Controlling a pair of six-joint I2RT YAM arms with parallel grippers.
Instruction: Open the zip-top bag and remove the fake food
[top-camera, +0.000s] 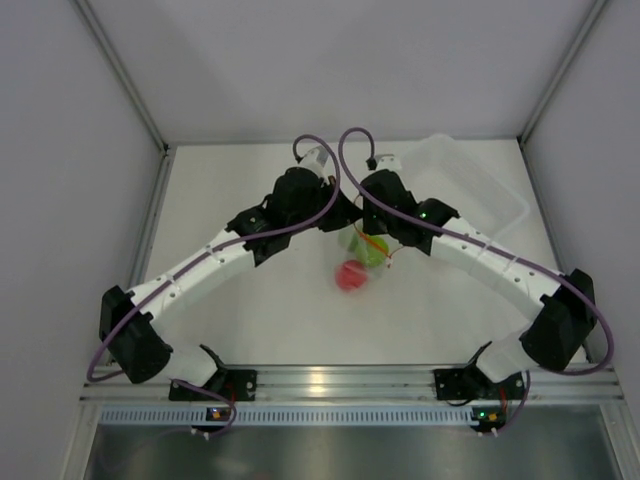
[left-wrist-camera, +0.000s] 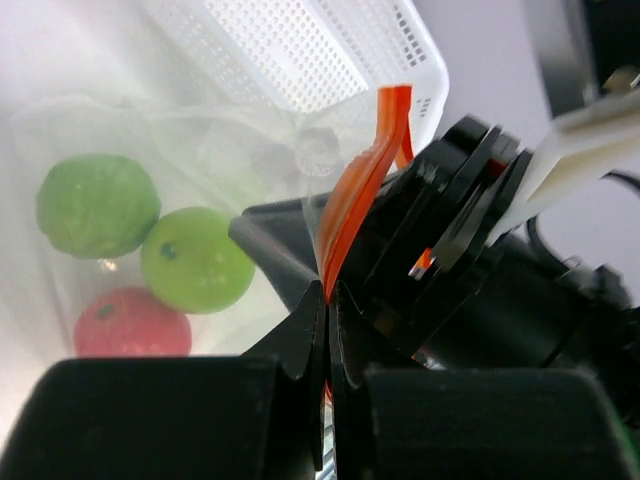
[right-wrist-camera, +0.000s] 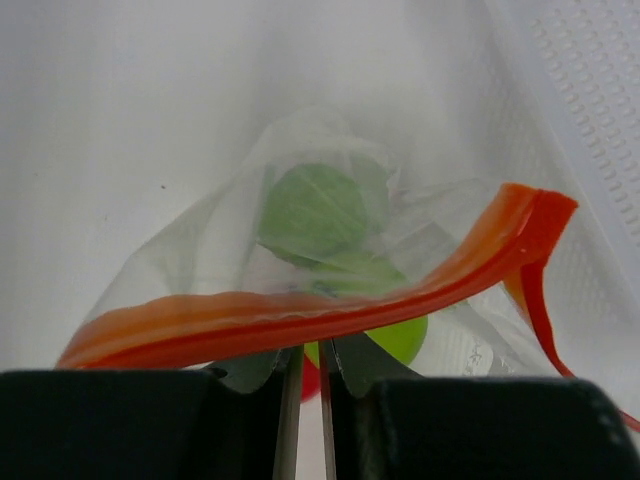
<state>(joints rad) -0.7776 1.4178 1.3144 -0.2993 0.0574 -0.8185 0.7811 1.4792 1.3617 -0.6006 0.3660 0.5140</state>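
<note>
The clear zip-top bag (top-camera: 372, 240) hangs between my two grippers at the table's middle. My left gripper (top-camera: 335, 210) is shut on its red-orange zip strip (left-wrist-camera: 352, 195). My right gripper (top-camera: 364, 216) is shut on the other side of the strip (right-wrist-camera: 300, 318). The two strip sides stand apart in the right wrist view. The fake food lies low in the bag: two lime green balls (left-wrist-camera: 97, 203) (left-wrist-camera: 195, 258) and one red ball (left-wrist-camera: 130, 322). In the top view the red ball (top-camera: 351, 275) sits lowest. The right wrist view shows a green ball (right-wrist-camera: 312, 210) through the plastic.
A clear rigid tub (top-camera: 475, 185) stands at the back right, just behind the right arm, and its perforated wall (left-wrist-camera: 300, 50) fills the top of the left wrist view. White walls close the table on three sides.
</note>
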